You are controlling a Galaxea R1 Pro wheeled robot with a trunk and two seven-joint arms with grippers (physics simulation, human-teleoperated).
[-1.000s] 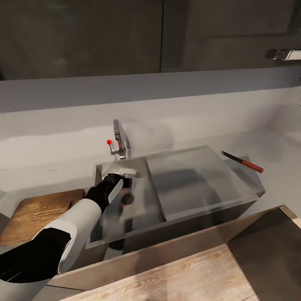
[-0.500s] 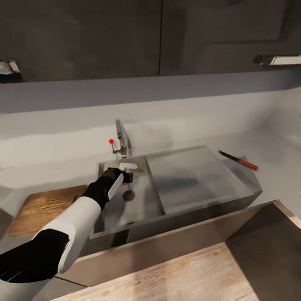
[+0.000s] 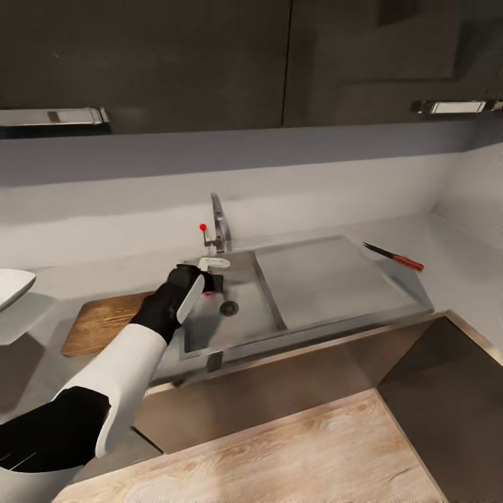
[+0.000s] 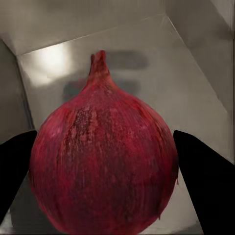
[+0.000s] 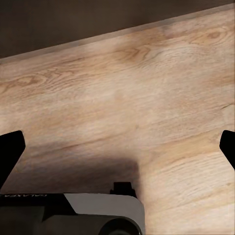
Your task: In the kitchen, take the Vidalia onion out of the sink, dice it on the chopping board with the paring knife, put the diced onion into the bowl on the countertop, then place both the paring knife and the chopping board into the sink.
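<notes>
The round dark-red Vidalia onion (image 4: 103,161) sits between the two black fingers (image 4: 203,181) of the left pincer (image 3: 209,283), which is closed on it, above the basin of the rectangular stainless-steel sink (image 3: 314,279) at the centre of the head view. The brown wooden chopping board (image 3: 105,321) lies on the grey counter (image 3: 461,251) at the left of the sink. The red-handled paring knife (image 3: 395,256) lies at the right, beside the drainboard. The white bowl (image 3: 10,286) is at the left edge. The right pincer (image 5: 117,152) is wide open and empty over a light wooden surface (image 5: 147,98).

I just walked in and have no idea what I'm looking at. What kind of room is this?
Most likely a kitchen. There is a steel sink with a faucet, a wooden chopping board on the grey countertop, and dark cabinets above. The left claw holds an onion over the sink.
</notes>
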